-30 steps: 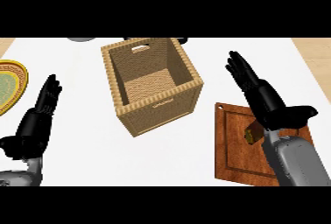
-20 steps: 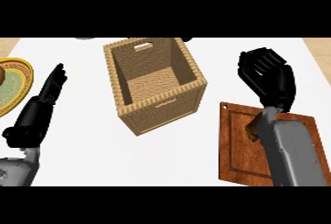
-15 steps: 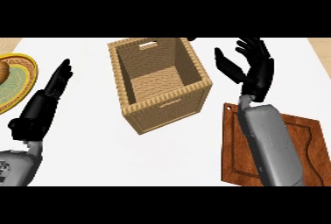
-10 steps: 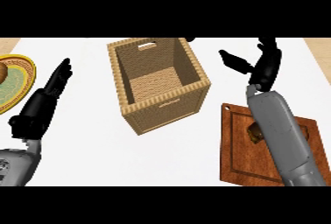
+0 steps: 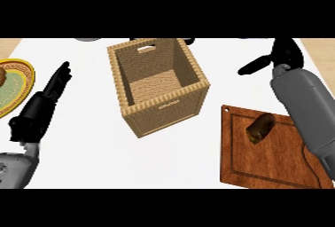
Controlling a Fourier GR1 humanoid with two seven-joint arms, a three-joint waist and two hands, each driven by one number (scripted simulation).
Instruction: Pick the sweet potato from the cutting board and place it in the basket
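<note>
— Since near comes first: where is the sweet potato (image 5: 260, 127)?
— On the cutting board (image 5: 262, 168), near right of the surface (image 5: 85, 155), just beside the right forearm.
— And the hands?
— The left hand (image 5: 42, 104) rests released at the left, fingers straight, near a plate (image 5: 16, 91). Farther back stands the basket (image 5: 163, 111). The right hand (image 5: 285, 53) is spread beyond the board, holding nothing.

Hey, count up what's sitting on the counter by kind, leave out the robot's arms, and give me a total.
Basket: 1
Cutting board: 1
Sweet potato: 1
Plate: 1
Brown item on the plate: 1
Total: 5
The cut-off shapes at the far edge show too little to name, so they are not counted.
</note>
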